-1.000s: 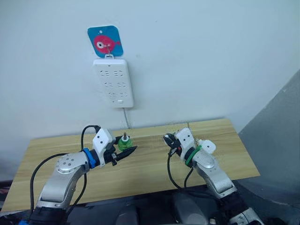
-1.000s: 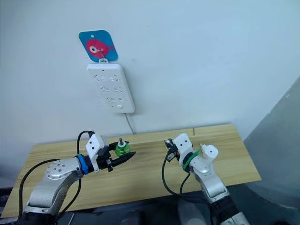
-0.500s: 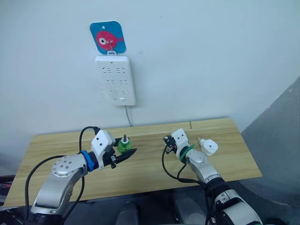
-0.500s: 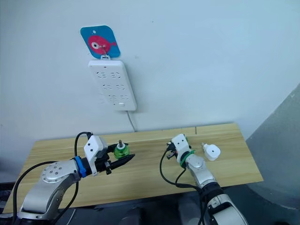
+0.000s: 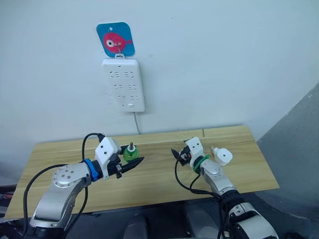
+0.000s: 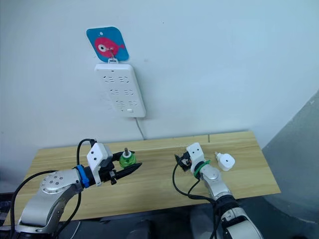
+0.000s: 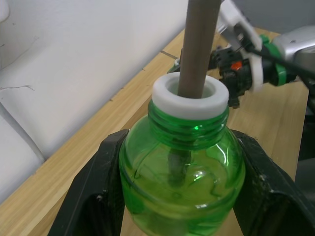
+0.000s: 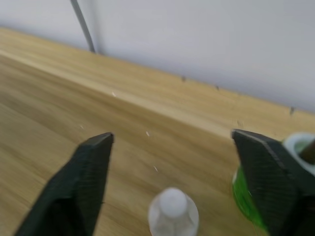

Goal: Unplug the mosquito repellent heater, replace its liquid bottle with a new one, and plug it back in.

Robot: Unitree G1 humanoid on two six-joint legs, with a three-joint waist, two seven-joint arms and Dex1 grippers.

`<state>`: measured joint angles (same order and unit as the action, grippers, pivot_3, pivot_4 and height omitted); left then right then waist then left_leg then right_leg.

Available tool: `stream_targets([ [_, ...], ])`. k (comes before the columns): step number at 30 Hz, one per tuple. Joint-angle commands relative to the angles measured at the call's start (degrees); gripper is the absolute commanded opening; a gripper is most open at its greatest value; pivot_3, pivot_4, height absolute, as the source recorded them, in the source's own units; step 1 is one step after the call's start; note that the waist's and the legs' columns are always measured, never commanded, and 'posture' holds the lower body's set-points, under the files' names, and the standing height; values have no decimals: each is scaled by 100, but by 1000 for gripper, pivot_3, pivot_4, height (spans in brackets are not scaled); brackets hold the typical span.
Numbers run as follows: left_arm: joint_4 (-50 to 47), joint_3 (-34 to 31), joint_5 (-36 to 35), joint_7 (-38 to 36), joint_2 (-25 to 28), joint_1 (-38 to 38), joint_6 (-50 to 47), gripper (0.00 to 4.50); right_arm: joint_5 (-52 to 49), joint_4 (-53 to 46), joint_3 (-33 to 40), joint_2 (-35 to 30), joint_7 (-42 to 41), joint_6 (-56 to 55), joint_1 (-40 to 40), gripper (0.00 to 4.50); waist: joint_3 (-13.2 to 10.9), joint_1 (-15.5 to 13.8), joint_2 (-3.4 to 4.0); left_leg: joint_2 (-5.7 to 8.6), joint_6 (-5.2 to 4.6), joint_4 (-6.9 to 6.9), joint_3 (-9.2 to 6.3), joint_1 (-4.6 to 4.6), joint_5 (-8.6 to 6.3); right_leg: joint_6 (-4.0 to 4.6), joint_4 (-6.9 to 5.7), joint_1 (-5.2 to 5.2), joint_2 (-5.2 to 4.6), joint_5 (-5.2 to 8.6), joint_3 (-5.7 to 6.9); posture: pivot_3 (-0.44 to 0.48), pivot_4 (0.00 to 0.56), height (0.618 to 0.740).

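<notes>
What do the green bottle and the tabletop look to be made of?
The green bottle looks like translucent glossy plastic, possibly glass: its stick shows through and highlights glint on it. The tabletop looks like pale matte wood or wood laminate, with visible grain lines.

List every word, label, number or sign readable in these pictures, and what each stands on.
No readable text anywhere.
Blue square wall hook plate: a pink fish picture, no words.
Long white multi-socket power strip: socket holes, no legible marking.
Green liquid bottle in the left gripper: no label.
Small white rounded heater: no marking legible.
</notes>
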<state>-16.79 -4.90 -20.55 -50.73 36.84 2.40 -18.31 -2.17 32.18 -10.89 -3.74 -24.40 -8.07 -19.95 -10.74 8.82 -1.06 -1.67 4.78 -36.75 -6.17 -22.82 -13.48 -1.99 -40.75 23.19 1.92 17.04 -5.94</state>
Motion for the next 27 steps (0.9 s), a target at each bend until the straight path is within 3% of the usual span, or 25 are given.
stream_targets([
  [1,-14,-144,-286,-202,112,-158,-44,2354,-419,-2192,-87,-324,-561,872,368,4500,-1,-30,2,0,0,0,-1,0,0,0,0,0,0,0,0,-131,159,740],
  [7,-315,28,-807,-432,228,-461,-709,2354,-1568,-5231,-198,-1674,-1637,3420,620,4500,2,-49,-2,1,1,-5,0,-3,0,-2,3,0,-1,1,0,-186,137,740],
  [10,-517,343,-880,-781,392,-670,-877,2354,-2586,-6256,39,-2195,-1847,4806,114,4500,3,-27,-4,0,1,-5,-1,-5,0,-2,5,2,0,2,2,-195,122,740],
  [16,-368,1147,-648,-1398,534,-1426,-849,2354,-3539,-6511,423,-2576,-1912,5980,-654,4500,26,59,-13,1,1,-4,-2,-6,0,-1,10,1,2,2,6,-154,88,740],
  [20,64,1318,-510,-1292,141,-1949,-588,2354,-4018,-6454,596,-2613,-1926,6357,-884,4500,50,66,-18,3,1,-7,-3,-11,0,-2,14,1,1,1,8,-157,60,740],
  [27,444,1364,-361,-1276,-326,-2191,-135,2354,-4157,-6307,497,-2707,-2094,6356,-1015,4500,136,92,-25,2,0,-5,-3,-12,0,-1,15,1,0,1,8,-160,49,740],
])
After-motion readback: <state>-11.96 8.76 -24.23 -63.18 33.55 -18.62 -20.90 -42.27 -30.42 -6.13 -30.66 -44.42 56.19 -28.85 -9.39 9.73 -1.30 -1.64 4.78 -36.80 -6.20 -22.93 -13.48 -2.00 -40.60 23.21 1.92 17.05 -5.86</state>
